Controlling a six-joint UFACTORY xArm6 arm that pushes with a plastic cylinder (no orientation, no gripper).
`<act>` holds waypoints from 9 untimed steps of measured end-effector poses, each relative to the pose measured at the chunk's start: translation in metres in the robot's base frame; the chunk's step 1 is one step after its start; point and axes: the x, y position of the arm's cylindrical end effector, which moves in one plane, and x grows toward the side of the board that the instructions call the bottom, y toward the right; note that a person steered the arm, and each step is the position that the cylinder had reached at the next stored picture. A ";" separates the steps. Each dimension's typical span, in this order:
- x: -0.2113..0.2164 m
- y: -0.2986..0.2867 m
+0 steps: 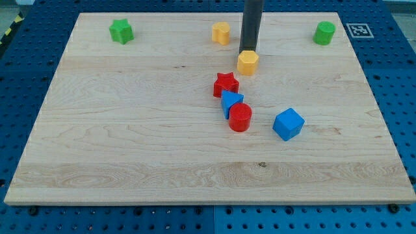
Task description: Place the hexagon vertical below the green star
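Resting just above the yellow hexagon, my tip meets that block's upper edge in the upper middle of the frame; whether it truly touches cannot be told. I carry no gripper, only the straight dark rod, so there is nothing to open or close and nothing is held. The rod enters from the view's top and stands upright.

The green star lies in the upper left of the frame, well apart from the hexagon, which sits far to its right and slightly lower. A second yellow block, its shape unclear, lies near the top edge, just left of the rod. A green cylinder occupies the upper right.

Below the hexagon a cluster runs down the centre: a red star, a blue triangular block touching it from below, and a red cylinder against the blue one. A blue cube stands apart to the right of the cluster. All blocks sit on the wooden table, which lies on a blue perforated base.
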 end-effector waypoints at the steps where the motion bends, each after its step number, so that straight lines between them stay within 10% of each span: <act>1: 0.006 0.024; 9: 0.064 -0.219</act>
